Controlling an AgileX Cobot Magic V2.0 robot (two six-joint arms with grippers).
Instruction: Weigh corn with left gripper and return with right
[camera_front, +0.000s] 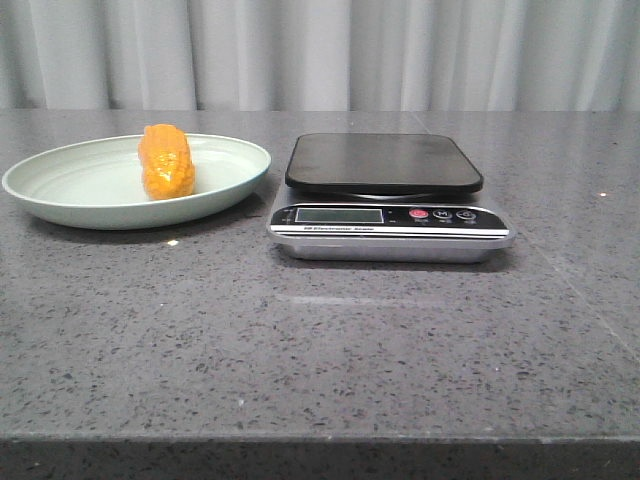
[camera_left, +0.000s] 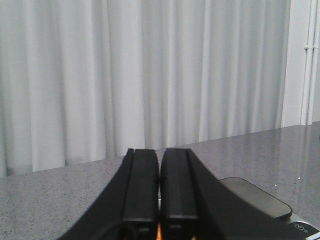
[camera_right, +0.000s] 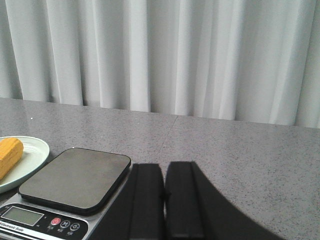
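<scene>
The corn (camera_front: 166, 161) is a stubby orange-yellow cob lying on a pale green plate (camera_front: 80, 195) at the table's left. Its end also shows in the right wrist view (camera_right: 9, 154). My left gripper (camera_left: 160, 150) is shut, its two black fingers pressed together with nothing between the tips. A thin orange sliver (camera_left: 159, 232) shows low in the slit between them. My right gripper (camera_right: 164, 165) is also shut and empty, just right of the scale. Neither gripper shows in the front view.
A digital kitchen scale (camera_front: 385, 163) with a dark platform, a display and buttons stands right of the plate, also in the left wrist view (camera_left: 255, 197) and the right wrist view (camera_right: 75, 177). The grey speckled table (camera_front: 320, 350) ends at a white curtain behind.
</scene>
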